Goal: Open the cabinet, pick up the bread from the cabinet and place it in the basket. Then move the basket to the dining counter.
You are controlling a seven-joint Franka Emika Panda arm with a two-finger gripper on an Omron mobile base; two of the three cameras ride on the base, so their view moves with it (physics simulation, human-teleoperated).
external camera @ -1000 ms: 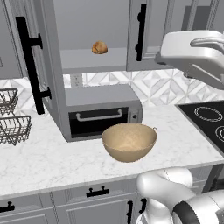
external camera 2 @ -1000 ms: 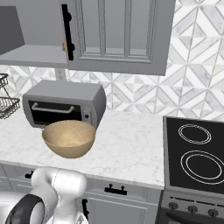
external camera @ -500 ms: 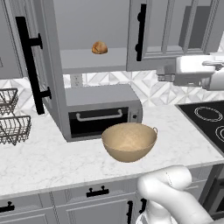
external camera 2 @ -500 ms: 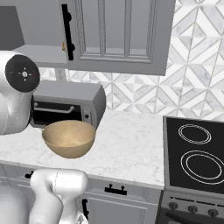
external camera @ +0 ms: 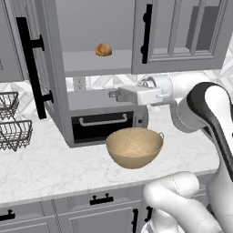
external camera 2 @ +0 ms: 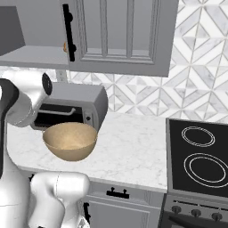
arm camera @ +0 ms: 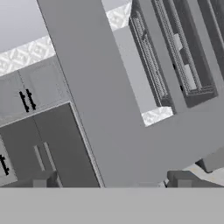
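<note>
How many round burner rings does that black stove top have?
2 show on the stove top: a smaller ring at the back and a larger ring nearer the front. More may lie past the picture's right edge.

Grey wall cabinet with framed glass-panel doors (external camera: 182,36), left door swung open, small golden-brown lumpy bread roll (external camera: 103,49) on its plain shelf, round tan woven basket (external camera: 134,147) upright on marble table below, empty

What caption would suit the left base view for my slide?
Cabinet door open, bread on its shelf, gripper reaching beneath it above the empty basket.
</note>
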